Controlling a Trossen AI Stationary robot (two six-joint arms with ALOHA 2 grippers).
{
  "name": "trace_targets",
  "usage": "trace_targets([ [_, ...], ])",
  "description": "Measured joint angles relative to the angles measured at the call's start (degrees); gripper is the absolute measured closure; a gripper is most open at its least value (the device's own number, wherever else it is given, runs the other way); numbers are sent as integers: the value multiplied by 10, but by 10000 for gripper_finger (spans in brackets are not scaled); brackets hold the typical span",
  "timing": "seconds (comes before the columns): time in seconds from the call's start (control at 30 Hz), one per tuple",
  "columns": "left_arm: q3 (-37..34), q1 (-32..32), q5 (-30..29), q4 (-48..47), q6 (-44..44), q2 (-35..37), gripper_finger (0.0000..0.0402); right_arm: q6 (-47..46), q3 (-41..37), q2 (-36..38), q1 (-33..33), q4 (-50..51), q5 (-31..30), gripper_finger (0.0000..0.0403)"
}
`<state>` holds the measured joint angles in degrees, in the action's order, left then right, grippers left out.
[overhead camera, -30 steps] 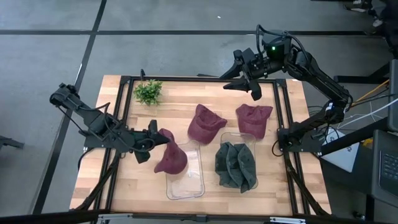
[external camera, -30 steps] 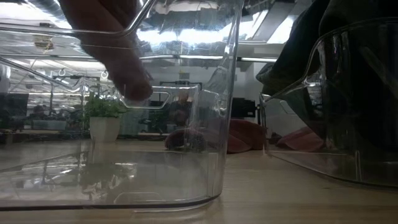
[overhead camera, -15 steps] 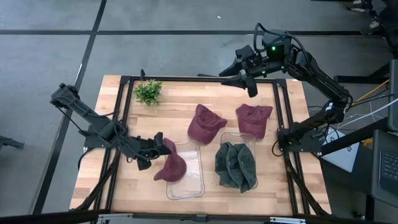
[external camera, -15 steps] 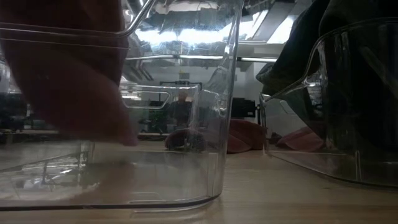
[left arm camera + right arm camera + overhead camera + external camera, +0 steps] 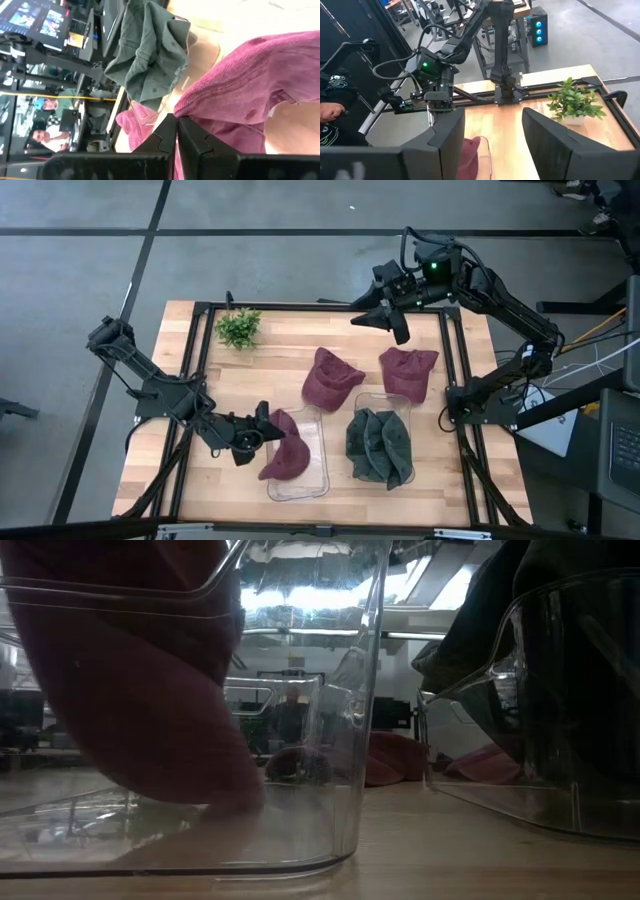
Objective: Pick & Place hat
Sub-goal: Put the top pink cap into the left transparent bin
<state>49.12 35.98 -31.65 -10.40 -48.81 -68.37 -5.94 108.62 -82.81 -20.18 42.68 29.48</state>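
High view: table (image 5: 470, 405) is seen carrying two clear bins near its front edge, two loose maroon hats behind them, and a plant (image 5: 238, 327) at the far left corner. Right bin (image 5: 378, 398) is filled with grey-green cloth (image 5: 379, 445). Left bin (image 5: 310, 470) is the one being loaded.

Held hat (image 5: 285, 458) is gripped by the left pincer (image 5: 258, 435), whose jaws are closed on the fabric edge. From the pincer the hat hangs down and toward the bin's middle, its long axis running along the bin's length. Low view: hat's bulk (image 5: 140, 710) is seen inside the left bin's wall, its lowest part at or just above the bin floor; contact cannot be confirmed. Part of the hat sticks out past the bin's left rim, though the pincer's tips are over the bin.

Judged: release is all that remains for this hat, and the fabric past the rim may catch there unless the pincer is carried further over the bin first.

Right pincer (image 5: 393, 308) is held open, high over the table's far edge, well apart from both loose hats; the nearer one (image 5: 407, 370) lies toward the front from it.
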Motion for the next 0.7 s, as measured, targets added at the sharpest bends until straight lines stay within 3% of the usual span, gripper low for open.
trace_targets([
  [0.47, 0, 79, -120, -23, 87, -9, 399, 1, 0, -1, 14, 0, 0, 205],
  [0.7, 1, 114, -151, -34, 131, -9, 399, 1, 0, -1, 14, 0, 0, 205],
])
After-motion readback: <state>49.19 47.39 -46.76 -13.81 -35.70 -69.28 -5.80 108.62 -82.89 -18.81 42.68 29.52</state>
